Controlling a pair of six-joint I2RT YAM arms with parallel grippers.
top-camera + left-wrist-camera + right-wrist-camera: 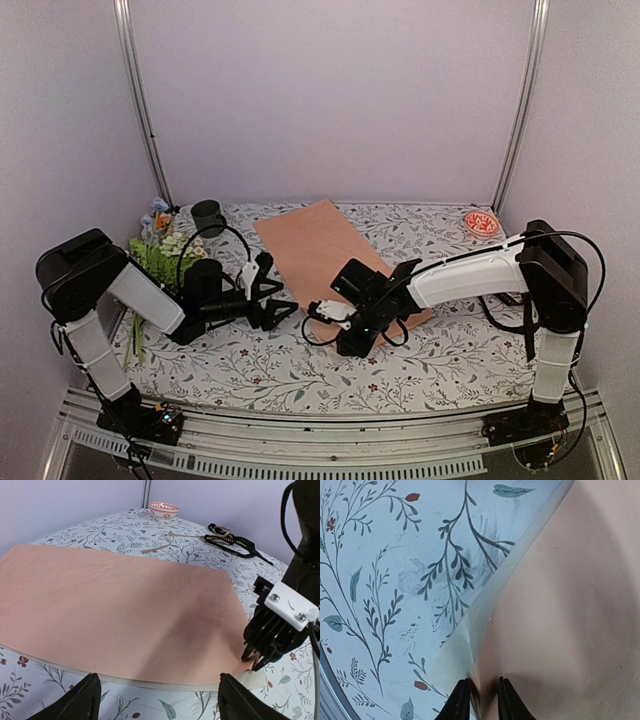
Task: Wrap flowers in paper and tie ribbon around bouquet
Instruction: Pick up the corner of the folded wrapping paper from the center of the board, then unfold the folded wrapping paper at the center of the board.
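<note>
The peach-orange paper point(318, 248) point(115, 610) point(570, 605) lies flat on the floral cover, and its near corner curls up to show a white underside. My right gripper point(314, 314) point(250, 661) point(484, 700) is down at that corner. Its fingers stand a narrow gap apart with the raised edge between them. To the left, my left gripper point(278, 292) point(157, 700) is wide open just short of the paper's near edge, holding nothing. At the far left edge lie the flowers point(165, 248). The black scissors lie beyond the paper's far side.
A dark mug point(208, 216) stands behind the flowers. A small red-patterned bowl point(482, 222) point(164, 509) sits at the back right. A thin tan ribbon point(159, 546) lies near the scissors. The right arm's body stretches across the paper's right side.
</note>
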